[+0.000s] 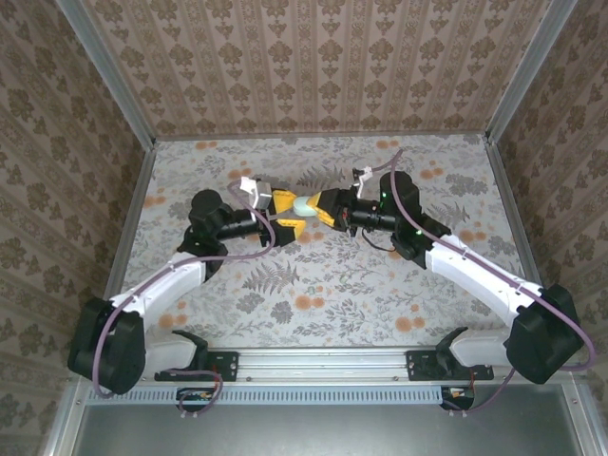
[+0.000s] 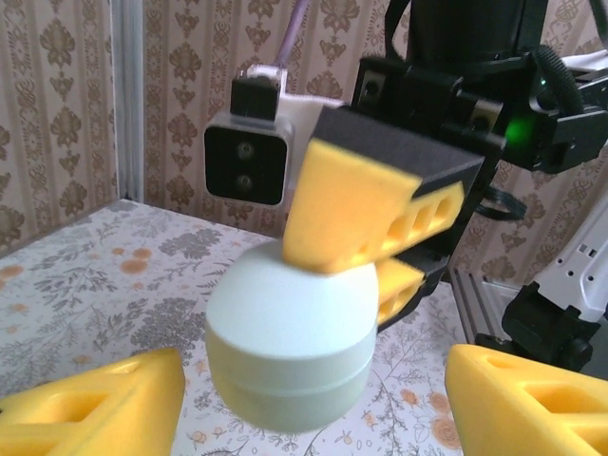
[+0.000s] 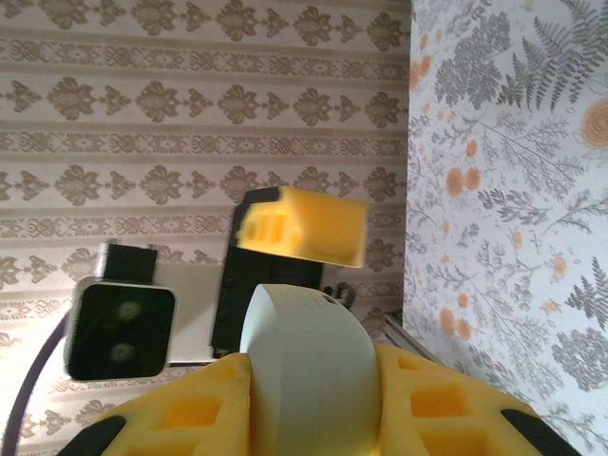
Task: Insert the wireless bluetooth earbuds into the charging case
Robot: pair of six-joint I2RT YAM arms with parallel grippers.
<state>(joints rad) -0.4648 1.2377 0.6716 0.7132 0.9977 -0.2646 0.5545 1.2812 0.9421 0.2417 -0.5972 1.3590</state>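
The charging case [image 1: 304, 204] is a pale mint round box with its lid closed, held off the table between the two arms. My right gripper [image 1: 328, 209] is shut on it. In the right wrist view the case [image 3: 313, 361] sits clamped between the yellow fingers [image 3: 180, 408]. My left gripper [image 1: 285, 215] faces it from the left and stands open. In the left wrist view the yellow fingers [image 2: 95, 404] stand apart on either side of the case [image 2: 290, 332] without touching it. The earbuds are out of view.
The floral table [image 1: 313, 285] lies below, walled by patterned panels with metal posts at the corners. A metal rail [image 1: 323, 361] with the arm bases runs along the near edge. The arms' cables [image 1: 408, 204] loop close to the grippers.
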